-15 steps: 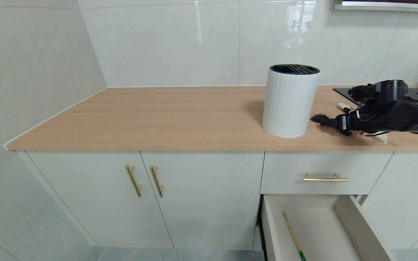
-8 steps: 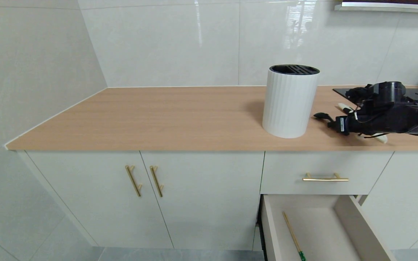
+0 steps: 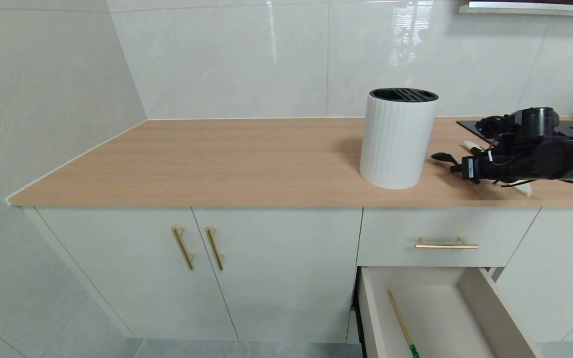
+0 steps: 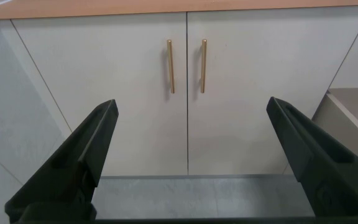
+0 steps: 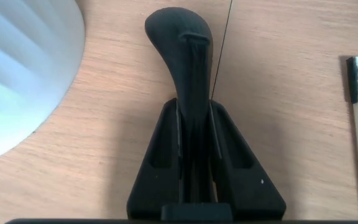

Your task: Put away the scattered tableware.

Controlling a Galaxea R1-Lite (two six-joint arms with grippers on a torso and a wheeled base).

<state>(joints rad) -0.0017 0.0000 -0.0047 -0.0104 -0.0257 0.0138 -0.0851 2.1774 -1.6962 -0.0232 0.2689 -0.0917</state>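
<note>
My right arm covers most of the white utensil on the counter, so I cannot tell what it is. The chopsticks and open drawer run off the head view's lower edge.

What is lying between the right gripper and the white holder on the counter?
A black utensil, held by the right gripper, sticks out toward the holder. Both the head view and the right wrist view show this.

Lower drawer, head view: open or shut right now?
Open. The lower drawer is pulled out from the cabinet, its inside showing with chopsticks lying in it; the upper drawer is shut.
</note>
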